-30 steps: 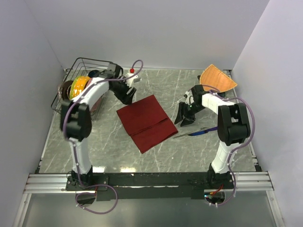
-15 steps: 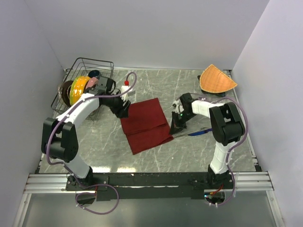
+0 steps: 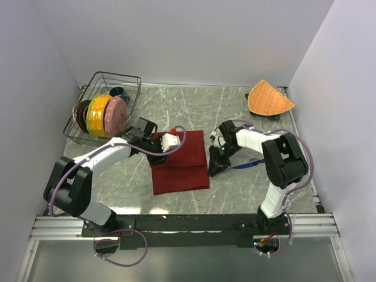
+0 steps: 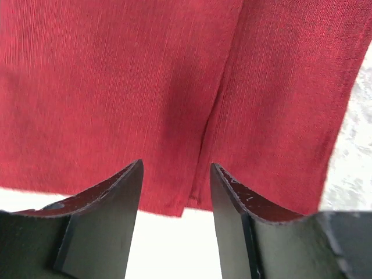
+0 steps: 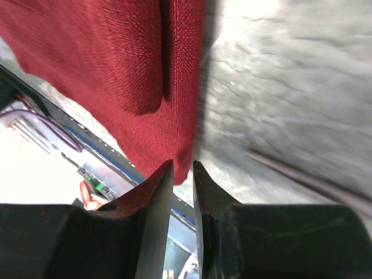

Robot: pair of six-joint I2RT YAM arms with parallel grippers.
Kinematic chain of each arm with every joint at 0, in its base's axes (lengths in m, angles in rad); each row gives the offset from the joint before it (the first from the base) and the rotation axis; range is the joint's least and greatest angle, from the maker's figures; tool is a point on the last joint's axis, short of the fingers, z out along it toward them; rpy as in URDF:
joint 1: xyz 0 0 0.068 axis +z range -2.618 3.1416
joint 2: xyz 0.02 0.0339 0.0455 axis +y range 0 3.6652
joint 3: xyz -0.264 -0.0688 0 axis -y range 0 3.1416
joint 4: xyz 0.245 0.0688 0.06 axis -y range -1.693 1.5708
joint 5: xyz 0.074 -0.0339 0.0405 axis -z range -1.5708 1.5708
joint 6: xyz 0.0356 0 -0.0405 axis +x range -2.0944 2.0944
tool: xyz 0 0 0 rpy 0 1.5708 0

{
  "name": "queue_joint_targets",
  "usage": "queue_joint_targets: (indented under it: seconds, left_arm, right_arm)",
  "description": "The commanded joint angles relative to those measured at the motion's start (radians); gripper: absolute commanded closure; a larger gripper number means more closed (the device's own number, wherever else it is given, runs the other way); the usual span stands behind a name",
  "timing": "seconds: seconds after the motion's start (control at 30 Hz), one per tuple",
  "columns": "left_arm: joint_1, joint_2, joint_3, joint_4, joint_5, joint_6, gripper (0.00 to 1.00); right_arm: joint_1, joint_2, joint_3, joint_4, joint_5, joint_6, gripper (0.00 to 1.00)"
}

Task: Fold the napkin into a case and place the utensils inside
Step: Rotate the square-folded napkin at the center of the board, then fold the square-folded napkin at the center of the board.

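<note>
Grey marbled table (image 3: pixel 126 191): your work area is at its centre.

Dark red rectangular cloth napkin (image 3: pixel 182 170): it lies flat mid-table with one crease running left to right across it. I judge the case part formed and not yet ready for loading.

Your left gripper (image 3: pixel 160 143): it hovers over the napkin's far-left portion, released. Its fingers stand apart over the crease and hold nothing.

Your right gripper (image 3: pixel 214 168): it sits low at the napkin's right edge with jaws nearly together. The cloth edge reaches the tips, but I cannot tell whether it is pinched.

Slender blue-purple knife (image 3: pixel 249 164): it lies on the table just right of that gripper. I cannot make out the silver fork.

Recommendation: confirm a grip on the right edge before you lift. Press the left fingers onto the crease as an anchor and carry the fold over low and square. Keep your right wrist clear of the knife.
</note>
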Motion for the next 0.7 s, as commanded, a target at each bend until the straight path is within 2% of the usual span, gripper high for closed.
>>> queue_joint_targets:
  seconds: [0.0,0.13,0.17,0.23,0.27,0.67]
  left_arm:
    - [-0.061,0.014,-0.018,0.149,-0.051,0.107,0.44]
    - [-0.101,0.057,-0.024,0.169,-0.09,0.125,0.42]
    - [-0.107,0.062,-0.026,0.175,-0.093,0.128,0.41]
    - [-0.124,0.076,-0.03,0.178,-0.099,0.134,0.4]
    - [-0.128,0.079,-0.032,0.176,-0.102,0.142,0.39]
    - [-0.17,0.16,-0.033,0.146,-0.113,0.185,0.41]
  right_arm:
    - [-0.039,-0.082,0.051,-0.056,0.009,-0.017,0.69]
    - [-0.061,-0.086,0.045,-0.047,0.011,-0.009,0.6]
    - [-0.068,-0.085,0.05,-0.048,0.009,-0.007,0.54]
    - [-0.09,-0.079,0.062,-0.056,0.004,-0.007,0.52]
    - [-0.094,-0.075,0.067,-0.061,0.001,-0.009,0.47]
    - [-0.151,-0.066,0.077,-0.064,0.001,-0.017,0.45]
